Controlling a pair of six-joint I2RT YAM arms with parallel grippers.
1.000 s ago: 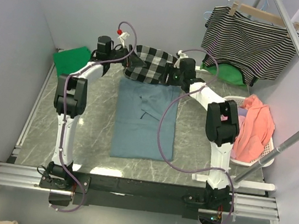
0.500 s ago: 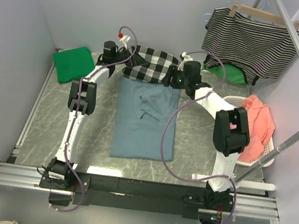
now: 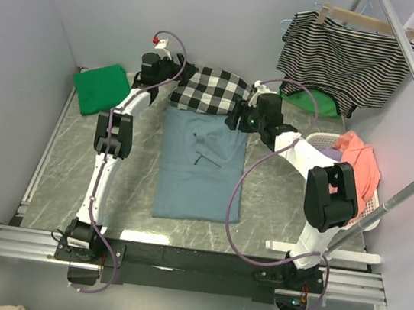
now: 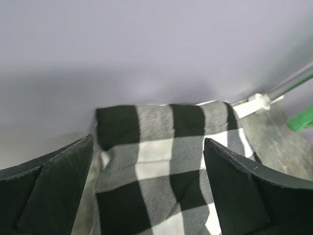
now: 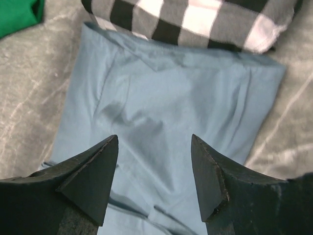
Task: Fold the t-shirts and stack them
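The slate-blue t-shirt lies flat in a long folded strip on the middle of the table; it also fills the right wrist view. The bright green t-shirt lies folded at the back left, with a corner in the right wrist view. My left gripper is open over the left end of the checked cloth, fingers on either side of it. My right gripper is open and empty above the blue shirt's far right corner.
The black-and-white checked cloth lies at the back by the wall, touching the blue shirt's far edge. A striped top hangs on a rack at the back right with green cloth beneath. A white basket with orange cloth stands at the right.
The checked cloth has stayed in about the same place. My right gripper has come off it toward the near right. My left gripper has reached farther back.
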